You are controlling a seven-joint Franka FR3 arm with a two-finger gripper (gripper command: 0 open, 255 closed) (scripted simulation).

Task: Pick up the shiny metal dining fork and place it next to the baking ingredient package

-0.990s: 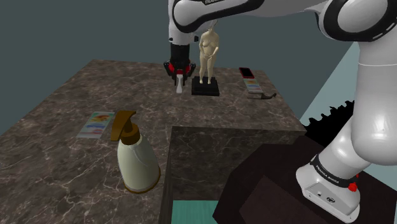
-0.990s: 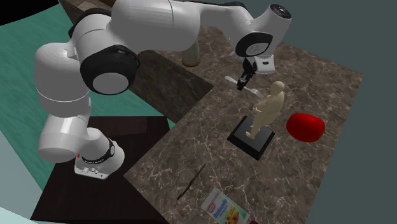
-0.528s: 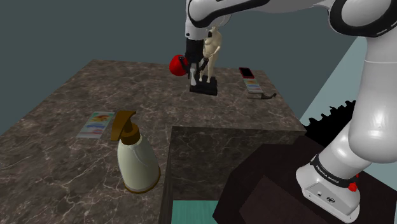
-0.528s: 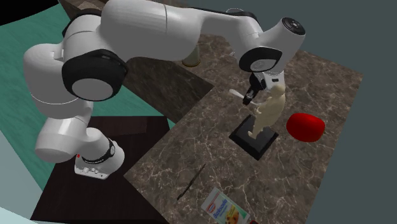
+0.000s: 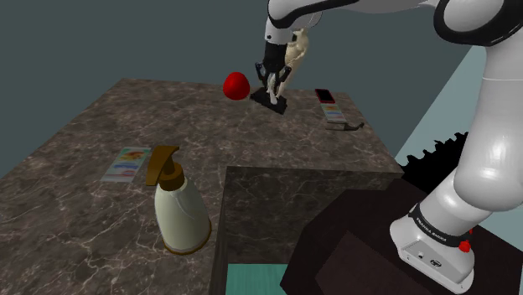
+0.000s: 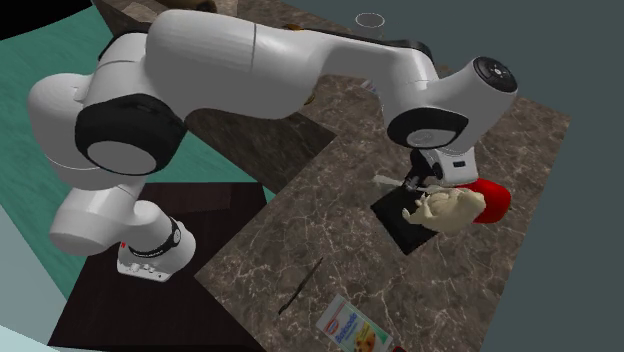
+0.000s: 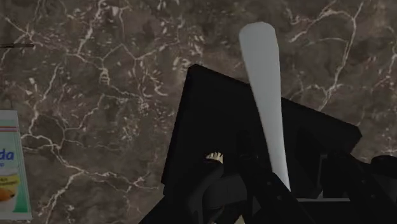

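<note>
The carrying step is in hand: the black two-finger gripper [image 5: 274, 85] is clenched on the slim pale grey fork [image 7: 262, 89], whose rounded end juts out past it, in the air over the dark brown marbled surface [image 5: 100, 126]. The fork hangs just above the black square base [image 6: 405, 230] of the beige human figurine [image 6: 446, 208], well apart from the white flat package with orange pictures [image 6: 350, 327], which I take for the baking ingredient. Next, as I judge it, the arm should lift clear of the figurine, travel on to the package and lower the fork beside it. Since a second ago the gripper has moved toward the shoulder view's right, uncovering the red rounded object [image 5: 236, 85], and the figurine, upright then, now tips over toward that view's right
</note>
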